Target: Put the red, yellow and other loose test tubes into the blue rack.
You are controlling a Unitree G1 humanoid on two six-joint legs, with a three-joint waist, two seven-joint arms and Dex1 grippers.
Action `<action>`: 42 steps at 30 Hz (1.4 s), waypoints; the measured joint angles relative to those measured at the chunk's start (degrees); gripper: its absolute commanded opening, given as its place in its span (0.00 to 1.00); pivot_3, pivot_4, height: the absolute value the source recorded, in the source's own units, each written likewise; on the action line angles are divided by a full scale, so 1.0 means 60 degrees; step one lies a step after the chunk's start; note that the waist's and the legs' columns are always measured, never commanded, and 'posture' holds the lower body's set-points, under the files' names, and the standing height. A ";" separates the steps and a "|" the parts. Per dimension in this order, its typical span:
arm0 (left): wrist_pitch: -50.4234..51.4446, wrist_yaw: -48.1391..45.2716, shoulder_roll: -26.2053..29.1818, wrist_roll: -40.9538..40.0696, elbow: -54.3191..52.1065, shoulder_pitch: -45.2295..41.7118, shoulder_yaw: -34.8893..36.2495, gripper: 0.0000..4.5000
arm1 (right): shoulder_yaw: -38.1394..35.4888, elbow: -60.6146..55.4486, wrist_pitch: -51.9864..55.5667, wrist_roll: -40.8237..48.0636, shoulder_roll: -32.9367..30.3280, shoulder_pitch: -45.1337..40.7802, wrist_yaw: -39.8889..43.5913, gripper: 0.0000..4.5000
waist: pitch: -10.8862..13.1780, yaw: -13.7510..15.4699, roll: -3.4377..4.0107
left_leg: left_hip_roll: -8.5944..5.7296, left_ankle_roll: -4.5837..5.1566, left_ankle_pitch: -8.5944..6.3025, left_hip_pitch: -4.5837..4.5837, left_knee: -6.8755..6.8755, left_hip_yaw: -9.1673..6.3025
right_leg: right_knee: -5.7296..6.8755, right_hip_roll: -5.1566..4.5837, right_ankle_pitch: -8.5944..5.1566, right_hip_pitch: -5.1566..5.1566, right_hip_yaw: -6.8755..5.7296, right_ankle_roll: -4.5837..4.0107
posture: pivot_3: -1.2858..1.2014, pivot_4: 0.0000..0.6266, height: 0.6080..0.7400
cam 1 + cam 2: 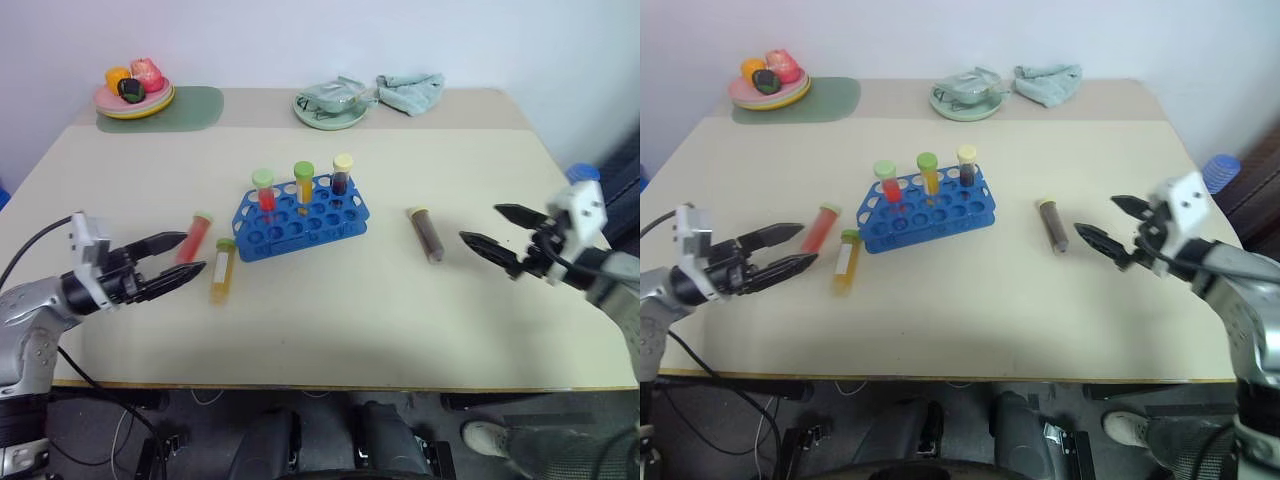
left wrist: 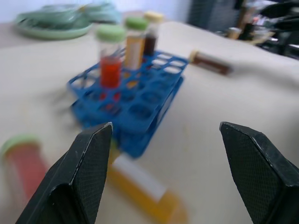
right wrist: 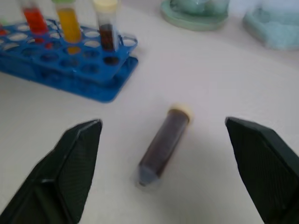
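The blue rack [image 1: 302, 217] stands mid-table with three upright tubes in it: red, yellow and dark. Left of it lie a loose red tube [image 1: 194, 238] and a loose yellow tube [image 1: 221, 270], both with green caps. To the rack's right a dark brown tube [image 1: 426, 233] lies on its side. My left gripper [image 1: 178, 261] is open just left of the two loose tubes, empty. At the right, my right gripper [image 1: 492, 228] is open and empty, a short way from the brown tube [image 3: 163, 144].
At the back left a pink plate [image 1: 135, 98] of toy food sits on a green mat. A green dish [image 1: 331, 105] and a folded cloth [image 1: 412, 91] are at the back centre. The table's front edge [image 1: 330, 385] runs close below both arms.
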 measured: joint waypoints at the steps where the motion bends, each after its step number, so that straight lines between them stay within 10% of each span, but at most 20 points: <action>1: 0.0031 -0.0001 -0.0076 -0.0060 -0.0065 -0.0143 -0.0103 0.83 | 0.0459 0.0372 0.0509 -0.0070 -0.0056 -0.0570 -0.0025 0.96 | 0.0000 -0.0023 0.0000 | 0.0000 0.0000 0.0000 0.0001 -0.0002 0.0000 | 0.0000 0.0000 0.0000 -0.0001 -0.0001 0.0000 | 0.52 0.24 1.00; 16: -0.0441 0.0157 -0.1116 0.0566 -0.0632 -0.0663 -0.1649 0.83 | 0.3753 0.7817 0.4065 -0.2030 0.1671 -0.7690 -0.0440 0.96 | 0.0005 -0.0047 0.0009 | -0.0018 -0.0065 0.0040 -0.0151 0.0026 0.0013 | 0.0013 -0.0005 0.0006 -0.0150 -0.0009 0.0007 | 0.52 0.24 1.00; 36: -0.0898 -0.0359 -0.1374 0.0971 -0.0625 -0.1219 -0.2449 0.83 | 0.3364 1.2144 0.2032 -0.3876 0.2859 -0.8941 -0.0479 0.96 | 0.0001 -0.0422 0.0004 | -0.0016 -0.0085 0.0053 -0.0086 0.0028 0.0012 | 0.0068 0.0001 0.0010 -0.0110 -0.0006 0.0004 | 0.52 0.24 1.00; 42: -0.0899 -0.0197 -0.1482 0.1006 -0.0683 -0.1187 -0.2697 0.84 | 0.3395 1.2635 0.1628 -0.4420 0.3418 -0.9179 -0.0653 0.45 | 0.0001 -0.0491 0.0004 | -0.0016 -0.0047 0.0030 -0.0023 0.0014 0.0011 | 0.0067 0.0001 0.0010 -0.0059 -0.0002 0.0001 | 0.52 0.24 1.00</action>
